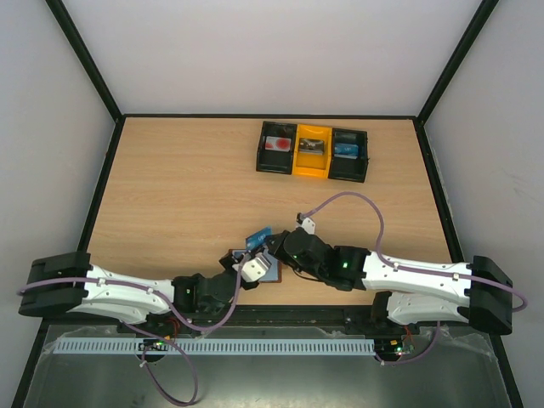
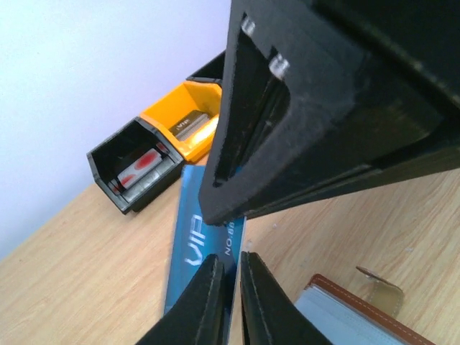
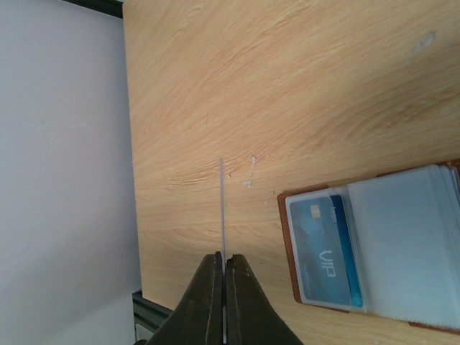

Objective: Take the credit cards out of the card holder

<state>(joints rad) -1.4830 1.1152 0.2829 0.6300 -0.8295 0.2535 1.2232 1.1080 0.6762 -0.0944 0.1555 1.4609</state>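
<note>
My right gripper (image 3: 222,256) is shut on a blue credit card (image 3: 221,208), seen edge-on here, and holds it above the wood. In the left wrist view that card (image 2: 188,244) shows its "VIP" face, with the right gripper's black fingers (image 2: 302,108) on its top edge. My left gripper (image 2: 230,262) is slightly open just in front of the card and grips nothing I can see. The brown card holder (image 3: 402,251) lies open on the table with another blue card (image 3: 327,251) in its front sleeve. From above, both grippers (image 1: 246,259) (image 1: 265,240) meet over the holder (image 1: 272,277).
A black-and-yellow three-compartment tray (image 1: 313,153) stands at the back of the table, with a card in each compartment. It also shows in the left wrist view (image 2: 144,169). Black frame rails border the table.
</note>
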